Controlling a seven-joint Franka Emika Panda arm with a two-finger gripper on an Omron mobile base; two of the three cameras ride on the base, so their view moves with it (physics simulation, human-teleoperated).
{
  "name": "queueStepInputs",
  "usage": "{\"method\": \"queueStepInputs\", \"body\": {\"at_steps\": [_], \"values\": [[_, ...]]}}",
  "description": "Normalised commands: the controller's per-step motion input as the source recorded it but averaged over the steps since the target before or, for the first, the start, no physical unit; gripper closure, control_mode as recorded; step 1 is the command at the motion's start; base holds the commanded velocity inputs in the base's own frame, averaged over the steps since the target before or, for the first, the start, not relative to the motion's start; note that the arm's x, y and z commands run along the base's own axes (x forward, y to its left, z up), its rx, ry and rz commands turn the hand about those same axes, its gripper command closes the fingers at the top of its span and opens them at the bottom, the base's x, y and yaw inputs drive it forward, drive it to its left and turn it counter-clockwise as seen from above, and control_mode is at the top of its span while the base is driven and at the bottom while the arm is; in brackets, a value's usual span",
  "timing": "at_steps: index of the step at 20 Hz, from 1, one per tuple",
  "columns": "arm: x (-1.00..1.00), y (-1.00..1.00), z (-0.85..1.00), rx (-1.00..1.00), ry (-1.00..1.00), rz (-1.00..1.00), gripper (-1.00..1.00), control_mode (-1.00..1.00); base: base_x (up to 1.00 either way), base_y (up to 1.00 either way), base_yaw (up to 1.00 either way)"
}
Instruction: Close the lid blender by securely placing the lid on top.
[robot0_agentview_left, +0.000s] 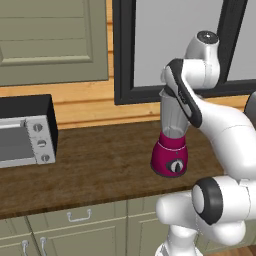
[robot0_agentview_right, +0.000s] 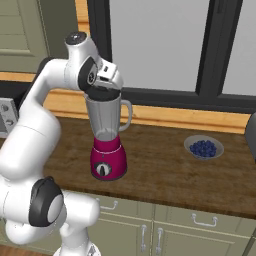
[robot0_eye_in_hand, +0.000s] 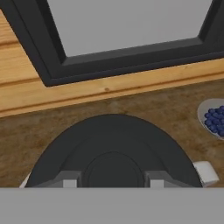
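Standing on the wooden bench (robot0_agentview_right: 165, 165) below a dark-framed window (robot0_agentview_left: 125, 95), the blender (robot0_agentview_right: 106, 140) rises between a toaster oven (robot0_agentview_left: 25, 132) and a bowl of blueberries (robot0_agentview_right: 203, 147). The lid (robot0_eye_in_hand: 112, 151) sits at the jar's mouth, with the end effector (robot0_agentview_right: 106, 86) closed on its knob from above.

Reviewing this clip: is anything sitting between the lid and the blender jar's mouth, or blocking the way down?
Nothing visible does. The lid is in the gripper directly at the top of the blender, and no other object is near the jar's mouth. The bowl of blueberries sits well off to the side on the counter.
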Motion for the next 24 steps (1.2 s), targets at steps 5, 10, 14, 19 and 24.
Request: {"method": "queueStepInputs", "body": {"at_steps": [5,10,14,19,24], "values": [[0.00,0.22,-0.17,-0.04,0.00,0.00,1.00,-1.00,0.00,0.00,0.00],[0.00,0.28,-0.08,-0.04,0.00,0.00,1.00,-1.00,0.00,0.00,0.00],[0.00,0.32,-0.02,-0.04,0.00,0.00,1.00,-1.00,0.00,0.00,0.00],[0.00,0.37,0.00,-0.03,0.00,0.00,1.00,-1.00,0.00,0.00,0.00],[0.00,0.28,0.00,0.00,0.00,-0.01,1.00,-1.00,0.00,0.00,0.00]]}}
